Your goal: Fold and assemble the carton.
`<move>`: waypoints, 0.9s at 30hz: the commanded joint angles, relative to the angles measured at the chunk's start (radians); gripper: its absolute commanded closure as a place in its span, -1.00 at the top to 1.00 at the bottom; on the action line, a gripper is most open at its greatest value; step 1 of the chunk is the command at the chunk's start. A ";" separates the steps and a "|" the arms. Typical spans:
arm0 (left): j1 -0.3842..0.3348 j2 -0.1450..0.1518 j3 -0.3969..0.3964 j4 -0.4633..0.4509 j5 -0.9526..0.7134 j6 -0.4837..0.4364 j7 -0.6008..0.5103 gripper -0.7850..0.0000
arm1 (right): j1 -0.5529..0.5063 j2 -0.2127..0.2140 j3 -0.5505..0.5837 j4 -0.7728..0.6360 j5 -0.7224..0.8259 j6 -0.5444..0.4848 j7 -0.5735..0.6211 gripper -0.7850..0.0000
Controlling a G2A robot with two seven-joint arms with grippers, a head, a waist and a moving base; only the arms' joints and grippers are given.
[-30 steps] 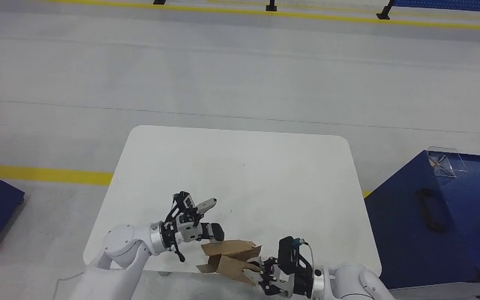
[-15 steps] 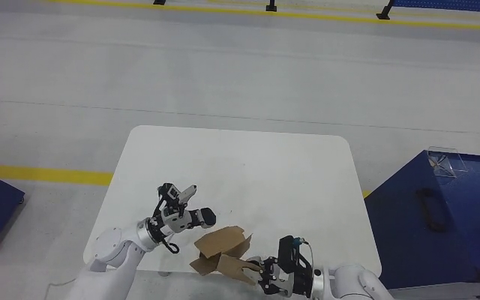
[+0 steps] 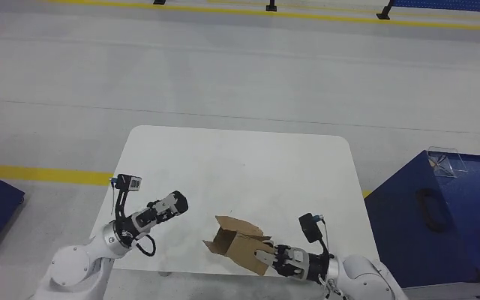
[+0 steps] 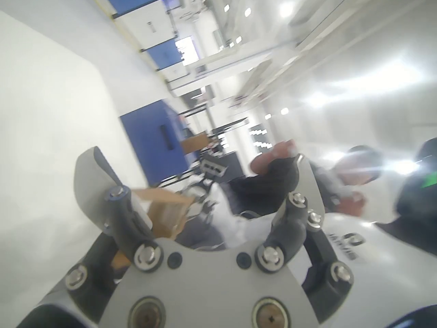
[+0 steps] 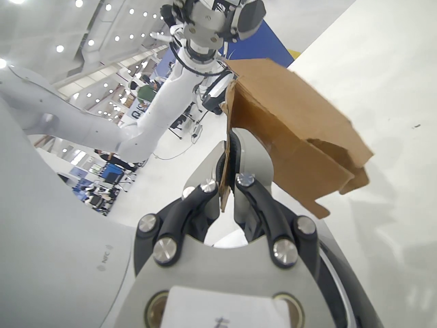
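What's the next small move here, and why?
Probably bring the open left gripper over to the carton: the right gripper alone pinches one flap, the carton's end gapes unfolded, and the left gripper hangs apart from it.

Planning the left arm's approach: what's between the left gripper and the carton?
Bare table lies between the left gripper and the carton, as the top view shows.

The carton (image 3: pixel 241 246) is brown, the table (image 3: pixel 240 172) white, the right hand (image 5: pixel 229 148) silver-black.
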 commanded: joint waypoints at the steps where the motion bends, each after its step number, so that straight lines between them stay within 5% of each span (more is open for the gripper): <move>1: 0.036 0.007 -0.025 -0.051 0.180 -0.017 0.006 1.00 | 0.012 0.005 0.004 0.011 0.072 0.021 0.055 -1.00; 8: 0.090 0.024 -0.027 -0.115 0.417 0.059 -0.059 1.00 | 0.046 0.018 -0.005 0.024 0.164 0.064 0.175 -1.00; 27: -0.014 0.033 0.196 -0.086 0.646 0.182 -0.119 1.00 | 0.079 0.031 -0.059 0.025 0.187 0.086 0.231 -1.00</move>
